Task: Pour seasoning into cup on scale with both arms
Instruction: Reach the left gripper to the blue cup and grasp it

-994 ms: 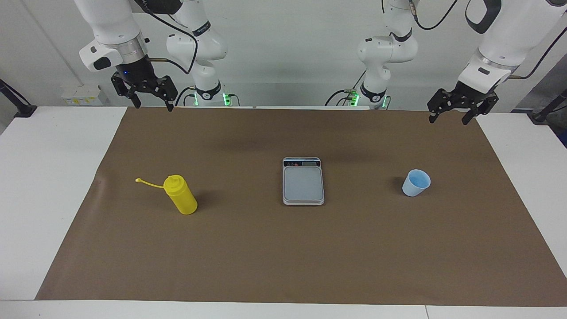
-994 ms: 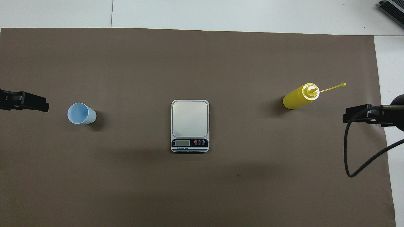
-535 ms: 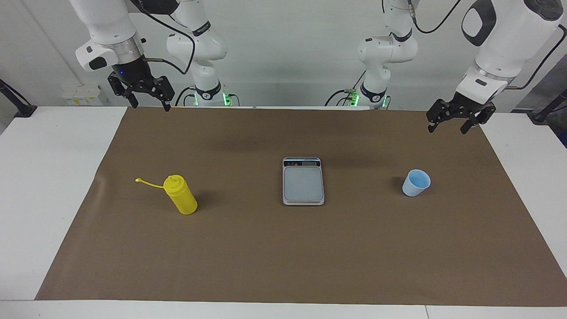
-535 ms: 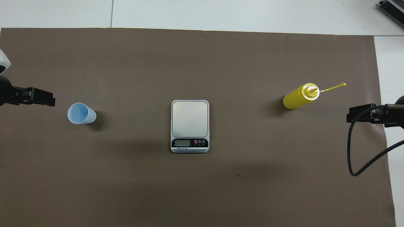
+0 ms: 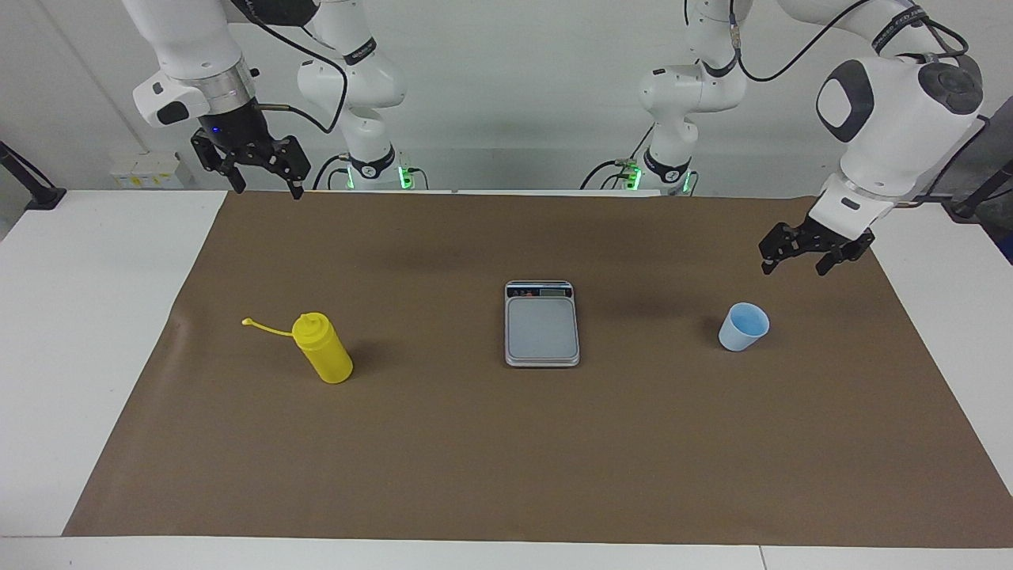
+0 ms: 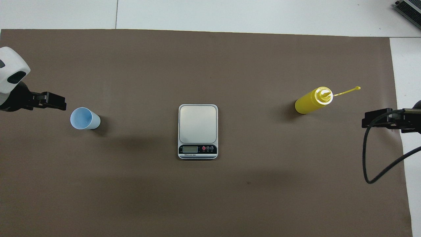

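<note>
The yellow seasoning bottle (image 5: pixel 323 348) stands upright on the brown mat toward the right arm's end, its cap strap sticking out sideways; it also shows in the overhead view (image 6: pixel 309 102). The pale-blue cup (image 5: pixel 742 327) stands upright on the mat toward the left arm's end, also in the overhead view (image 6: pixel 85 118). The scale (image 5: pixel 542 326) lies between them, bare, display toward the robots (image 6: pixel 198 124). My left gripper (image 5: pixel 793 267) is open and empty, in the air well above the cup's height. My right gripper (image 5: pixel 267 190) is open and empty, high over the mat's edge (image 6: pixel 365 122).
A brown paper mat (image 5: pixel 506 459) covers the middle of the white table (image 5: pixel 71 356). A black cable (image 6: pixel 368 164) loops down from the right arm over the mat's edge at that end.
The left gripper has come down and moved toward the cup. The right gripper has shifted only slightly. Bottle, cup and scale have not moved.
</note>
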Available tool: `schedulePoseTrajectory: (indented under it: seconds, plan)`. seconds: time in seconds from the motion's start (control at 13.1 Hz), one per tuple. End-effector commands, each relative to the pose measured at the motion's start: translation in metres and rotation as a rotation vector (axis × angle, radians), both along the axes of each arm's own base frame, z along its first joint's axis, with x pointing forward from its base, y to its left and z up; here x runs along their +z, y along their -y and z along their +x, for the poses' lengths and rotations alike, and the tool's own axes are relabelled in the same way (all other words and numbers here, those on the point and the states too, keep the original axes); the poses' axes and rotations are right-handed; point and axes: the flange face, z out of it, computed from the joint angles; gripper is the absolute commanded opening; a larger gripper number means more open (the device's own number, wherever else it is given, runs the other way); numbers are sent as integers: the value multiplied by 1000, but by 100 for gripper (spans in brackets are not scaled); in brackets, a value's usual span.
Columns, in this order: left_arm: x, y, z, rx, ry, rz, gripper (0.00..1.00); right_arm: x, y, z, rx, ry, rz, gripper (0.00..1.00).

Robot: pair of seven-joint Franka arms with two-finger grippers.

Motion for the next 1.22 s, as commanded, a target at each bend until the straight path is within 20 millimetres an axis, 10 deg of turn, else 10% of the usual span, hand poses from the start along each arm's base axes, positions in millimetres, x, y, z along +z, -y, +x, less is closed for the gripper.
schedulePoseTrajectory:
  seconds: [0.0, 1.15]
  plan:
    - [-17, -20, -10, 11, -12, 20, 100, 2, 4, -5, 4, 5, 16, 100]
    - [-115, -43, -12, 244, 58, -14, 100, 7, 13, -11, -9, 7, 15, 100]
